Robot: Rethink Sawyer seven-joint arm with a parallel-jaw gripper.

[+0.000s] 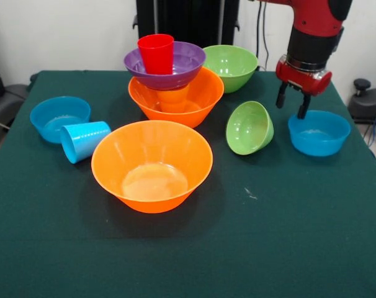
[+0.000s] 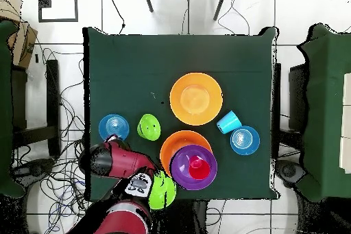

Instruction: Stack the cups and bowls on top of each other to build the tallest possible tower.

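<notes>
Front view: hand [image 1: 293, 105] hangs empty, fingers spread, just above the far rim of the small blue bowl [image 1: 319, 133]; the tower [image 1: 168, 74] sits well apart. I'd drop straight onto that rim and pinch it.

Overhead: the arm [image 2: 122, 160] covers the hand, beside that bowl [image 2: 113, 127].

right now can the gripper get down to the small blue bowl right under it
Probably yes. The gripper hangs open just above the small blue bowl, at its rim nearest the tilted small green bowl, with nothing between them.
</notes>
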